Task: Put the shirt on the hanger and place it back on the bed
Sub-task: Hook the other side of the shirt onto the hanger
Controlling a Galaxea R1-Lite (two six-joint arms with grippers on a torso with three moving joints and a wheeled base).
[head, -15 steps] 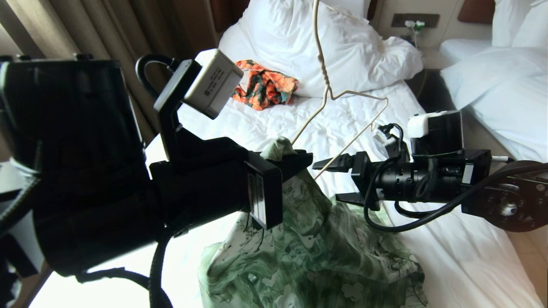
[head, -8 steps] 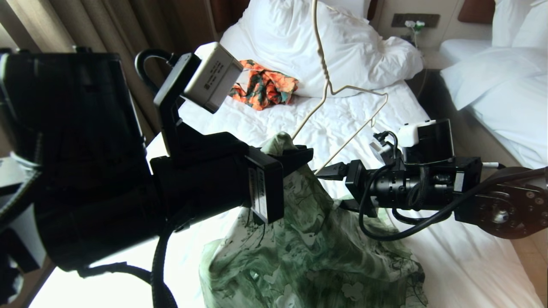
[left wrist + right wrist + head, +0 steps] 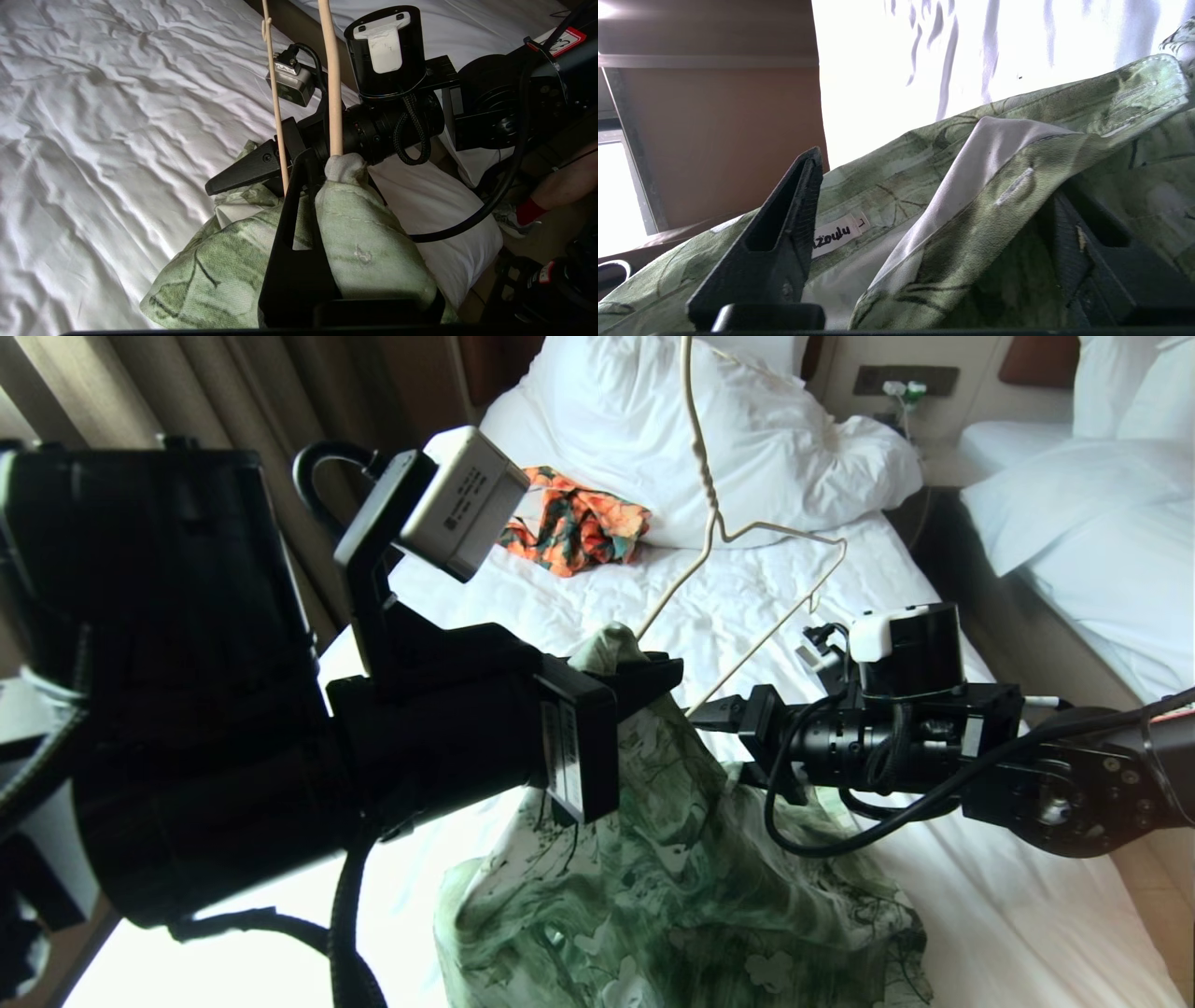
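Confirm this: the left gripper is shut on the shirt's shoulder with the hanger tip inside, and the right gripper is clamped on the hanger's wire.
Not quite. The right gripper stands open around the shirt collar, as the right wrist view shows, not clamped on the hanger. The left gripper part is correct.

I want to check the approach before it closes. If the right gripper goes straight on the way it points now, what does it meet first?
Most likely the shirt: the right gripper is open with the collar between its fingers, one finger bare, the other partly under cloth. The left gripper lies just beyond it.
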